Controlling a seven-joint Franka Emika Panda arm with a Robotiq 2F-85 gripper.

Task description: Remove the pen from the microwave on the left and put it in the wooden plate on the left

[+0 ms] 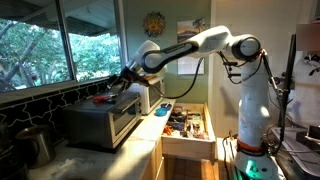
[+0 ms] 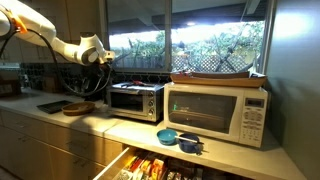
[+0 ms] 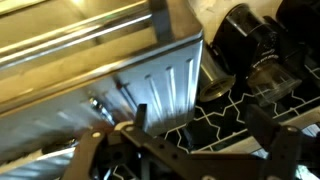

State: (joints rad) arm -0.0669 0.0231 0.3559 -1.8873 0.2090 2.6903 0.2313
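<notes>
Reaching over one silver microwave (image 1: 105, 125), one hand (image 1: 114, 88)

Shiny ribbed steel microwave (image 3: 172, 82)

The left microwave (image 2: 135, 101) is silver steel with a dark glass door; the right microwave (image 2: 215, 112) is cream-white. The arm (image 1: 200, 45) is white with black joints, the flat thing (image 1: 103, 99) red, the bowl (image 2: 168, 136) blue.

1. I can't pick out the pen in both exterior views, it's way too small.
2. Gripper (image 1: 118, 84) is a dark blob over the microwave (image 1: 100, 125); jaws wide open.
3. Wrist view's blurry, fingers (image 3: 95, 150) cut off at the bottom edge.
</notes>
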